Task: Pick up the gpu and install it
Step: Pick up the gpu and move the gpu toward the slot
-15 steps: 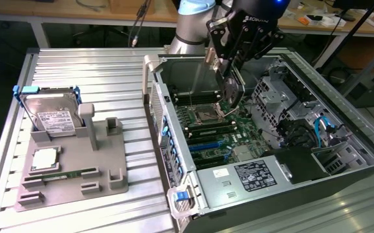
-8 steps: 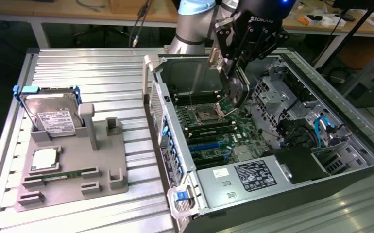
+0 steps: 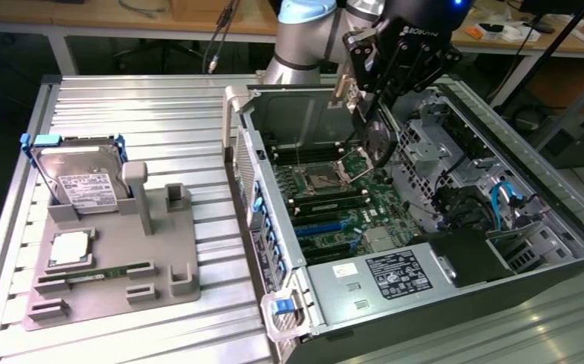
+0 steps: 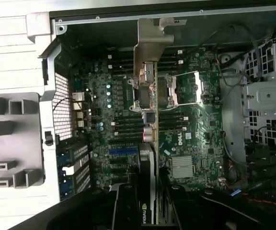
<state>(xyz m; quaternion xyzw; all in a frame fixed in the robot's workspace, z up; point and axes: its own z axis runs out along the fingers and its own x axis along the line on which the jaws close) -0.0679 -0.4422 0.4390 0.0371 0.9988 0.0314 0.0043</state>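
My gripper (image 3: 386,95) is shut on the gpu (image 3: 373,133), which hangs on edge above the open computer case (image 3: 271,250). The card's round black fan faces the exterior camera, and its silver end bracket (image 3: 346,87) points toward the case's rear wall. In the wrist view the gpu (image 4: 147,120) appears edge-on over the green motherboard (image 4: 195,143), with its bracket (image 4: 150,40) near the case rim. The dark fingers (image 4: 124,206) clamp the card from both sides. The card floats above the board's slots, apart from them.
A grey fixture tray (image 3: 161,250) on the slatted table holds a silver hard drive (image 3: 82,182), a processor chip (image 3: 70,246) and a narrow green memory stick (image 3: 100,273). Inside the case are the power supply (image 3: 398,273), drive cages (image 3: 428,144) and blue cables (image 3: 504,197).
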